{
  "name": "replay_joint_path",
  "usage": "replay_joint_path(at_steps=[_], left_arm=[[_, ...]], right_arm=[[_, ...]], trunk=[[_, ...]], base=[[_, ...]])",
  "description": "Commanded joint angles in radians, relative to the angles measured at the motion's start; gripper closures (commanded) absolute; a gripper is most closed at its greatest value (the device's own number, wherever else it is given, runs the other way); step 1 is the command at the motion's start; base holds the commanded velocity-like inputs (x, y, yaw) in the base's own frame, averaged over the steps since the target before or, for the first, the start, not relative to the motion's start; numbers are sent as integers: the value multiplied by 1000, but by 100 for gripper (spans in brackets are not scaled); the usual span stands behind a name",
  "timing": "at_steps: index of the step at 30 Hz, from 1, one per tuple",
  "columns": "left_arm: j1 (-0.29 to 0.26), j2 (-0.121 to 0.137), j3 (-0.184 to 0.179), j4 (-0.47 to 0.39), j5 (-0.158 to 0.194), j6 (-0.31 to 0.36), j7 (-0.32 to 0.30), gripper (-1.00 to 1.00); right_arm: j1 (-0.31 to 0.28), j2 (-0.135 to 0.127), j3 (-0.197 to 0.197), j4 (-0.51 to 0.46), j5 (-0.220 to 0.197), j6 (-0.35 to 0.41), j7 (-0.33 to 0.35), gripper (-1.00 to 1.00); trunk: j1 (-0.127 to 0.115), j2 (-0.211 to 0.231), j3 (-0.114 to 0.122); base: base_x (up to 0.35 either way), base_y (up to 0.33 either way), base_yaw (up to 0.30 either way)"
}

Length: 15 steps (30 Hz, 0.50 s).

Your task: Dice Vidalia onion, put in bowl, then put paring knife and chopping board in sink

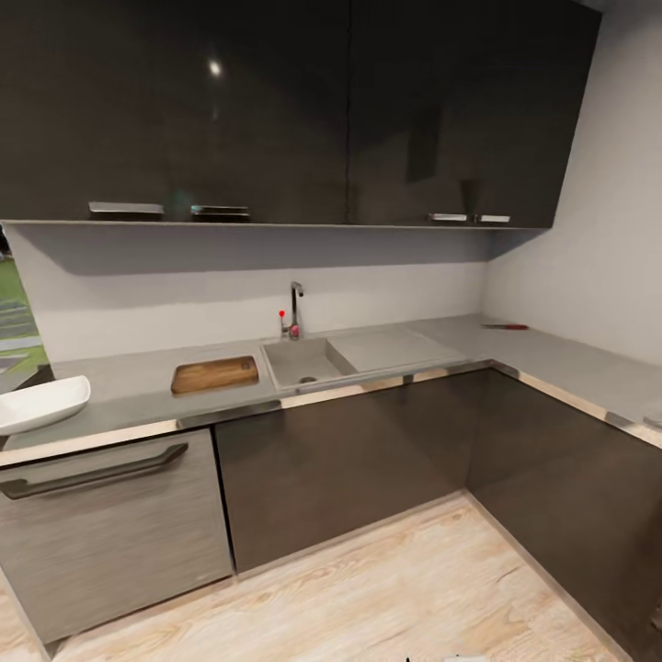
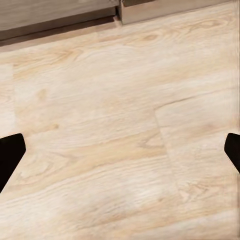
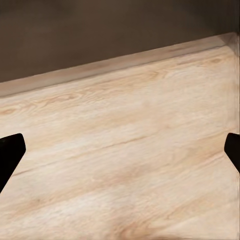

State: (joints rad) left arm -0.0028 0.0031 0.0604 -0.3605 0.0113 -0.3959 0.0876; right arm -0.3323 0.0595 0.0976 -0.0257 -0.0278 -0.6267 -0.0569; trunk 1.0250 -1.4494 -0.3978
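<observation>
From the head view, the sink [image 1: 308, 361] sits mid-counter with its tap [image 1: 295, 311] behind it and the drainboard to its right. The Vidalia onion cannot be made out in the basin from here. The chopping board [image 1: 214, 374] lies just left of the sink, the bowl [image 1: 39, 403] at the far left near the counter [image 1: 138, 386] edge, and the paring knife [image 1: 505, 326] well apart on the right wing, near the wall. The step in hand looks like the approach: roll up squarely facing the sink, close enough to look down into the basin.

In the left wrist view, the left end effector [image 2: 120, 157] is spread wide over the wooden floor [image 2: 100, 100], holding nothing.

In the right wrist view, the right end effector [image 3: 120, 157] is likewise spread and holds nothing, with the cabinet base [image 3: 100, 35] ahead.
</observation>
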Motion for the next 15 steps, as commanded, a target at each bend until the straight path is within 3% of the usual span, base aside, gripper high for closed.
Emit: replay_joint_path(at_steps=[1, 8, 15], left_arm=[[0, 0, 1, 0, 1, -3, 1, -100], [0, 0, 1, 0, 1, -3, 1, -100], [0, 0, 1, 0, 1, -3, 1, -100]], right_arm=[[-1, 0, 8, 1, -3, -2, -6, -100], [-2, 1, 8, 1, -3, -2, -6, -100], [-1, 2, 8, 2, -3, -1, -6, -100]], trunk=[[0, -1, -1], [0, -1, -1], [0, -1, -1]], base=[[0, 0, -281], [24, -30, -281], [170, -183, -281]])
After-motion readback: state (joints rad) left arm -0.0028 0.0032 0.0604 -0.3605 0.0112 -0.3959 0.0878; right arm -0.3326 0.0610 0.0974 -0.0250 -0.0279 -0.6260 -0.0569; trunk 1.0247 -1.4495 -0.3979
